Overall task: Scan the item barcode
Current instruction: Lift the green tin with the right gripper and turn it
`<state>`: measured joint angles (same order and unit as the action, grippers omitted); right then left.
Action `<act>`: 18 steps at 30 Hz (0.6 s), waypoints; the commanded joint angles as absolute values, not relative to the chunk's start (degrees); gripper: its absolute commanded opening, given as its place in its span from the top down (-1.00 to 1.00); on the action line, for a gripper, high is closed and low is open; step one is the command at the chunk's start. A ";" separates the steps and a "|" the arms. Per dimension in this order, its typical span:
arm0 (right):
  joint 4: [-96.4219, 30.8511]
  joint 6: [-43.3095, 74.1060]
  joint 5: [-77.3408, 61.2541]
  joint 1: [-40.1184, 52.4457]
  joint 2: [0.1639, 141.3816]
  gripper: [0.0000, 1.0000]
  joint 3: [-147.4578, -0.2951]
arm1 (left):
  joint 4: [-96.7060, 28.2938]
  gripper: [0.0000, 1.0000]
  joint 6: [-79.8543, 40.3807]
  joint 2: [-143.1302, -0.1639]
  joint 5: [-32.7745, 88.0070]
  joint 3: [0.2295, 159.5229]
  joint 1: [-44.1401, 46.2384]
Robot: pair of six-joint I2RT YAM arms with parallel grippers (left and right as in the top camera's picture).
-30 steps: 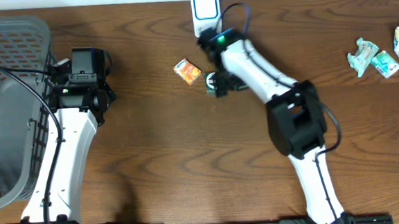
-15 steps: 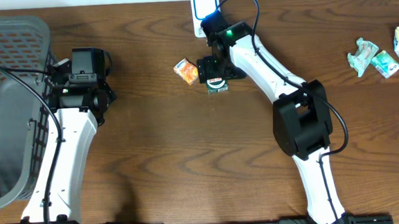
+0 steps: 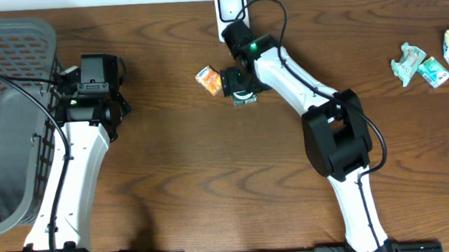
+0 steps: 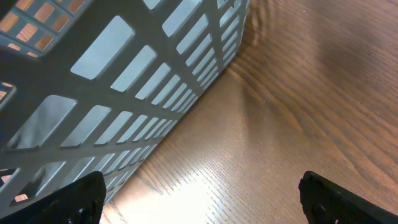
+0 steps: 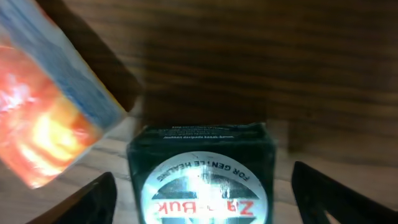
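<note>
Centre of table: right gripper with fingers spread wide either side of a dark green box, slim gaps both sides, no contact seen. Orange packet just left of it. Scanner near, at far edge. At left, left gripper wide apart, empty, beside basket.

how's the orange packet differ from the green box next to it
The packet is orange, glossy and lies askew; the box is dark green, square-edged, with a round label. The box sits between the fingers of the open right end effector; the packet lies beside them, outside. Both rest on the table.
</note>
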<state>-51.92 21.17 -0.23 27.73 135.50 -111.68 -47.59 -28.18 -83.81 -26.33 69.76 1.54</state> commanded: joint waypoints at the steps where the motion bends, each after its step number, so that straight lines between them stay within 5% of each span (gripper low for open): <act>1: -50.57 20.71 0.58 28.23 135.04 -0.64 -109.40 | -47.72 -0.95 -27.46 -84.03 -27.68 69.60 1.30; 18: -49.95 17.32 1.17 28.21 132.86 -0.13 -107.24 | -47.72 -0.96 -27.46 -84.03 -27.68 69.60 1.30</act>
<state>-48.95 17.54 1.83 27.88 134.78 -107.81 -47.59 -28.21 -83.79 -26.33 69.76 1.54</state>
